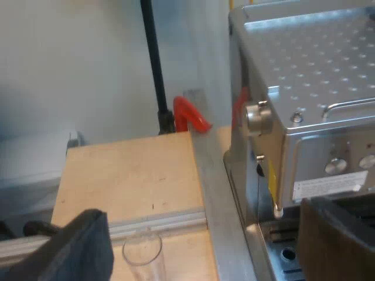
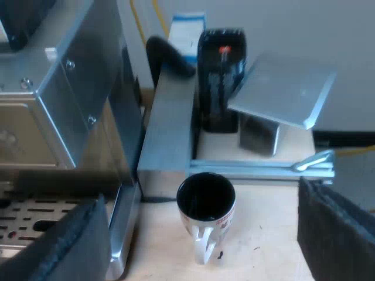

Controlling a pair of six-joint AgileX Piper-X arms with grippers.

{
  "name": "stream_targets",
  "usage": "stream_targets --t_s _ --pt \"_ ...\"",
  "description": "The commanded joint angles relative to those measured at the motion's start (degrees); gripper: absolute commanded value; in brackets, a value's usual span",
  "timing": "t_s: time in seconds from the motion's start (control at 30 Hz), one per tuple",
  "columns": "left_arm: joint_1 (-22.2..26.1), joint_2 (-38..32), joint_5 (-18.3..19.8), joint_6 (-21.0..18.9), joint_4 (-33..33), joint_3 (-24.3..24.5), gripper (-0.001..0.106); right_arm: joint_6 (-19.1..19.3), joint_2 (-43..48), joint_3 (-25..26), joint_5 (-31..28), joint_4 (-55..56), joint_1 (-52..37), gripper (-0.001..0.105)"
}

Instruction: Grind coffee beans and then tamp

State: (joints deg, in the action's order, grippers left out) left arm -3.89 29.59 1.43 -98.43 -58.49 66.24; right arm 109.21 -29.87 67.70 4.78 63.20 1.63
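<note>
risk first, with twelve o'clock taken as straight ahead of each gripper. the left gripper point(image 1: 211, 254) has its jaws spread wide and holds nothing. the measuring glass point(image 1: 142, 250) stands upright on the wooden table point(image 1: 135, 170) at about eleven o'clock, between the fingers and close to one of them. it looks light, tall and clear, so a careless closing or a sideways sweep would likely tip it. the other finger lies close to the front of the espresso machine point(image 1: 304, 82), which stands at about two o'clock. whether the finger touches it cannot be told, but a swing that way would, in my judgement, scrape the casing or catch the knob on its side. the right gripper point(image 2: 202, 249) is likewise wide open and empty. the mug point(image 2: 206, 198) is at its twelve o'clock, upright, dark inside, handle toward the gripper. a straight advance would likely push the mug into the metal block point(image 2: 170, 123) behind it. the drip tray point(image 2: 41, 213) sits at about ten o'clock, near one finger. condition of the machine: brushed metal body, perforated top plate, label and dials on the front, no damage noted. a red clamp point(image 1: 190, 114) sits at the table edge beyond the glass. grinding is judged not yet begun.
</note>
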Motion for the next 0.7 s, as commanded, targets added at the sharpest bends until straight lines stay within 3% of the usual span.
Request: stream_targets --t_s 0.03,0.07,0.27,0.3,0.4,0.5,0.7 --pt "-0.8 -6.0 -0.8 -0.1 0.1 -3.3 0.068 -0.8 7.0 -2.1 0.1 -2.6 0.0 0.069" --pt "-0.8 -11.8 -0.8 -0.1 0.1 -6.1 0.068 -1.1 9.3 -3.3 0.1 -2.6 0.0 0.069" --pt "-0.8 -21.6 -0.8 -0.1 -1.0 -10.1 0.068 -1.5 20.9 -10.0 0.1 -2.6 0.0 0.069" --pt "-0.8 -28.4 -0.3 -0.1 -3.3 -12.3 0.068 -1.5 24.1 -11.8 0.1 -2.6 0.0 0.069" --pt "-0.8 -33.8 -0.1 -0.1 -5.8 -13.1 0.068 -1.5 30.1 -15.0 0.1 -2.4 0.0 0.069" --pt "-0.8 -38.2 0.6 -0.1 -9.7 -13.1 0.068 -1.5 33.5 -16.7 0.1 0.1 -0.1 0.069" --pt "-0.6 -38.2 0.0 0.0 -19.5 -13.1 0.068 -1.5 32.6 -18.1 -1.6 3.0 0.1 0.069"
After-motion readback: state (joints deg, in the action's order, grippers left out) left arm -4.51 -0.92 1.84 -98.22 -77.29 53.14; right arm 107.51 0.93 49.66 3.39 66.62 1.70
